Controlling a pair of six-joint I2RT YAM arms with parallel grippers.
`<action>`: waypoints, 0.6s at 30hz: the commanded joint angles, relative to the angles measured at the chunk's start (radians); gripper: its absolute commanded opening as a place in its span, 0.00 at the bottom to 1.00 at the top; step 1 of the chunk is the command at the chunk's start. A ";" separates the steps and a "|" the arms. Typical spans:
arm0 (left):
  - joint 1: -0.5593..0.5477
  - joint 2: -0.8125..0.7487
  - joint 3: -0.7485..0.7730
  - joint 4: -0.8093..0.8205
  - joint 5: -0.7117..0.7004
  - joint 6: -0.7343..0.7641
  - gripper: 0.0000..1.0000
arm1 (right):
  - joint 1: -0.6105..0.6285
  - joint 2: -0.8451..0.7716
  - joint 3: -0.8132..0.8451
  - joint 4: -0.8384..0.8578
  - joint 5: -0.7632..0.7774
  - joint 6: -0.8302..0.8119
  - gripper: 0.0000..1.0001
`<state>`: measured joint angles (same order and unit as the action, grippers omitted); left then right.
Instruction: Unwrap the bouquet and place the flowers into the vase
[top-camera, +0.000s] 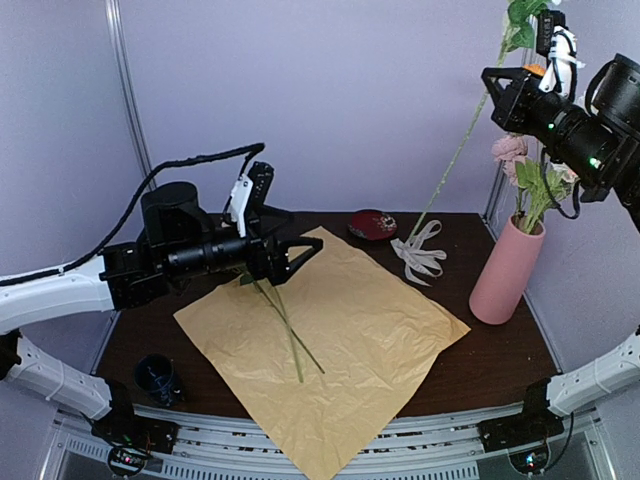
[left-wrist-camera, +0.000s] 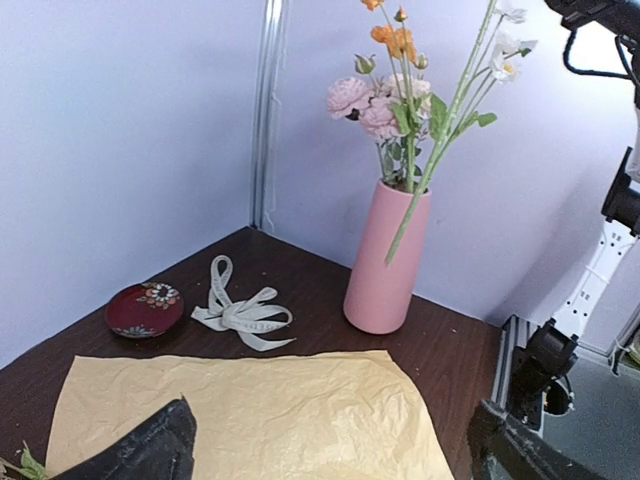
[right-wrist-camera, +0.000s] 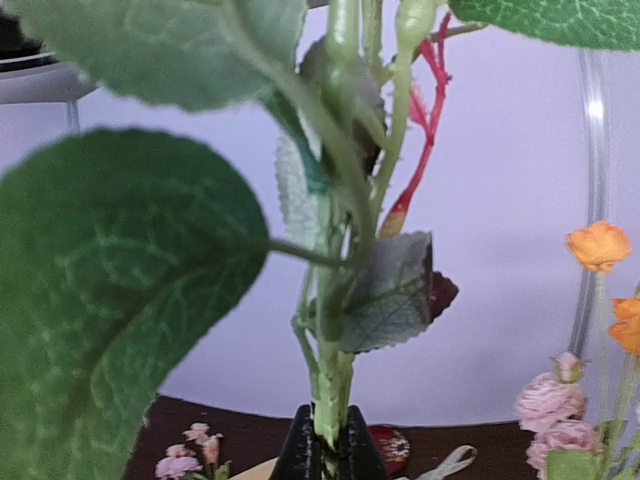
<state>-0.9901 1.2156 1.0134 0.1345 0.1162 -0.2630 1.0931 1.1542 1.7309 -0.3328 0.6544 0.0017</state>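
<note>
The bouquet is undone: its tan paper (top-camera: 340, 330) lies flat on the table and the cream ribbon (top-camera: 420, 252) lies loose behind it. Two green stems (top-camera: 290, 335) lie on the paper, and my left gripper (top-camera: 300, 255) hovers open over their upper ends. The pink vase (top-camera: 505, 270) at the right holds pink and orange flowers (left-wrist-camera: 385, 95). High above it, my right gripper (top-camera: 492, 85) is shut on a long leafy flower stem (top-camera: 450, 165) that hangs slanting down beside the vase. The right wrist view shows the fingers (right-wrist-camera: 305, 455) pinching that stem (right-wrist-camera: 330, 400).
A dark red dish (top-camera: 373, 224) sits at the back of the table beside the ribbon. A small dark blue cup (top-camera: 157, 378) stands at the front left. The back and side walls stand close behind the vase.
</note>
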 joint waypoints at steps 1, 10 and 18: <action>-0.001 0.010 -0.023 0.039 -0.093 0.006 0.98 | -0.002 0.017 0.032 0.064 0.389 -0.328 0.00; -0.001 0.039 -0.006 0.012 -0.051 0.019 0.98 | -0.001 0.089 0.330 -0.238 0.331 -0.236 0.00; -0.001 0.077 0.003 0.012 -0.019 0.007 0.98 | -0.065 0.005 0.008 0.076 0.464 -0.387 0.00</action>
<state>-0.9901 1.2713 1.0035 0.1177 0.0689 -0.2592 1.0775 1.1526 1.8156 -0.3969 1.0454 -0.2951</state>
